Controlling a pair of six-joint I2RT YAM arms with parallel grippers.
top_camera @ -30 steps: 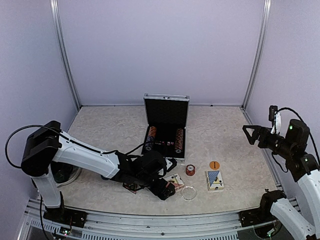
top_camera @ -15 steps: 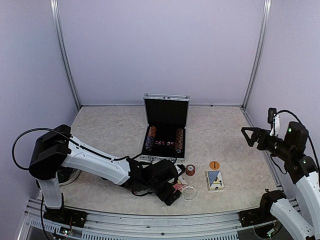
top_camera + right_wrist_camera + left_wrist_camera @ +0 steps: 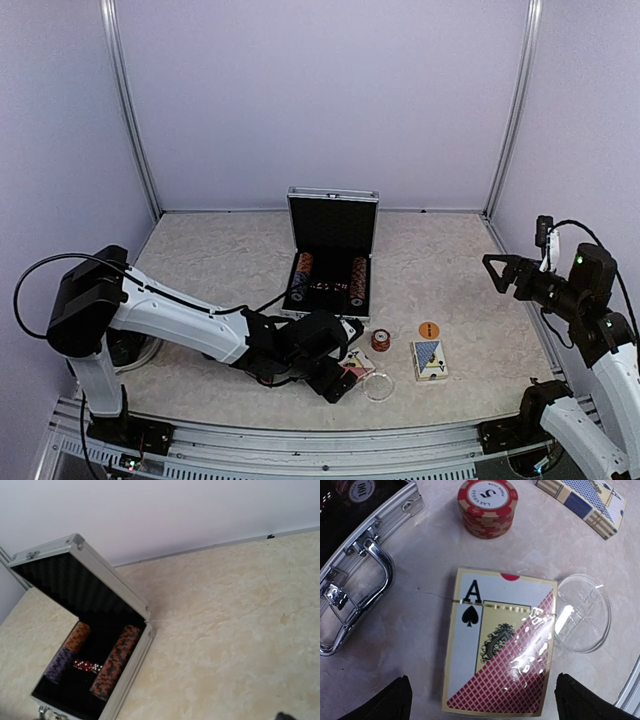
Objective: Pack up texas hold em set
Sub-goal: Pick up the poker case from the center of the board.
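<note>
Left gripper (image 3: 338, 380): low over the worktop (image 3: 200, 260) at about 6 o'clock, jaws spread wide and holding nothing. Its dark fingertips (image 3: 395, 702) stand on either side of the near end of the red deck.
Red deck (image 3: 500, 642): lies flat with the ace of spades face up and glare on its wrapper. I cannot tell if the fingers touch it.
Clear disc (image 3: 582, 612): round and transparent, right against the red deck's 3 o'clock edge.
Blue deck (image 3: 430, 358): lies flat at about 4 o'clock, well apart from the red deck.
Chip stack (image 3: 487, 506): short, red and cream, at the red deck's 12 o'clock and apart from it, near the case's front corner.
Orange button (image 3: 429, 329): round, just beyond the blue deck at its 12 o'clock.
Briefcase (image 3: 330, 270): sits mid-worktop and open, with the lid upright toward 12 o'clock and the handle (image 3: 384, 572) facing 6 o'clock. The lining is black, and the chip rows (image 3: 115, 662) lie along both sides.
Right gripper (image 3: 497, 270): raised in the air at 3 o'clock, jaws wide apart and empty, pointing toward 9 o'clock.
</note>
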